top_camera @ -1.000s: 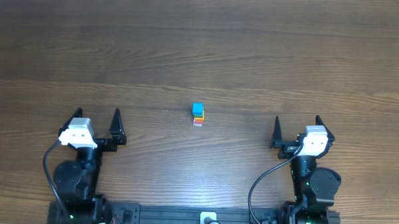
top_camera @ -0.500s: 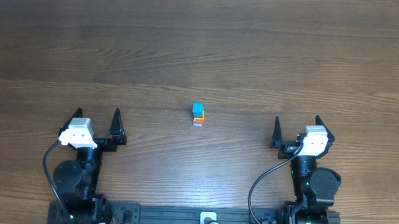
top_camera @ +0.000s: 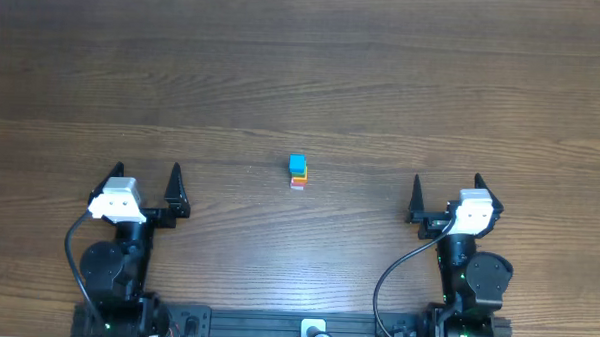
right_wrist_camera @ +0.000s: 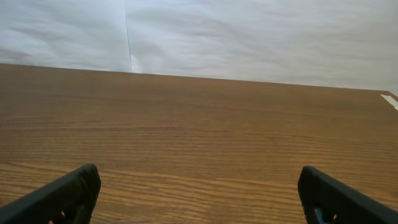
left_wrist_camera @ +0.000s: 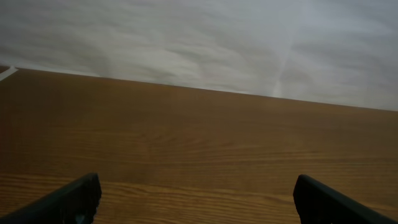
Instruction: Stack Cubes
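Two grippers, both mine, neither holding anything: my left gripper (top_camera: 146, 169) and right gripper (top_camera: 447, 180) sit spread wide open near their bases. The cube stack (top_camera: 298, 172) stands mid-table (top_camera: 303, 69) between them, well apart from both, blue cube (top_camera: 297, 163) on top, orange cube (top_camera: 299, 176) under it. Looks finished to me, no loose cubes left that I can see.
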You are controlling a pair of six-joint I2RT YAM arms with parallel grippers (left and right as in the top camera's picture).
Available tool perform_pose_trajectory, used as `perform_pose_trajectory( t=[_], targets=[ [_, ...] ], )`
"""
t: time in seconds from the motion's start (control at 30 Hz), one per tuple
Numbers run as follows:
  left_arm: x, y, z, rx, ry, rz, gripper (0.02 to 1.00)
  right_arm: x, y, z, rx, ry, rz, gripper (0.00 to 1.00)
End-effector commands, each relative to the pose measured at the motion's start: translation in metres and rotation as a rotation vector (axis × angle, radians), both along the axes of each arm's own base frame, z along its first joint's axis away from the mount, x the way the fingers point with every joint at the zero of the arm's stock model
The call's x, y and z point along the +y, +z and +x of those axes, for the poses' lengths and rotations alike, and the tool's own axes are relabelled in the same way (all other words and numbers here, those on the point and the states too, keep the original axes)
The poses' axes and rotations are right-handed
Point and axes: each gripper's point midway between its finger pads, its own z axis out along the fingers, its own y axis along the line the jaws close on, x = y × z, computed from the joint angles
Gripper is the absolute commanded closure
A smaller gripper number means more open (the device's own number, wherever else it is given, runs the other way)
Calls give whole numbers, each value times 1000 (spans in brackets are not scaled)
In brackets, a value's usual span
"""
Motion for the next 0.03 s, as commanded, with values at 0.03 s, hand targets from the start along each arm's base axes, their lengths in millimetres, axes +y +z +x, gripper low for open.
perform_pose_trajectory(
  t=[0.03],
  targets=[
    [0, -2, 0, 1, -2, 14, 18, 0, -1, 0, -3, 3, -7, 7]
  ],
)
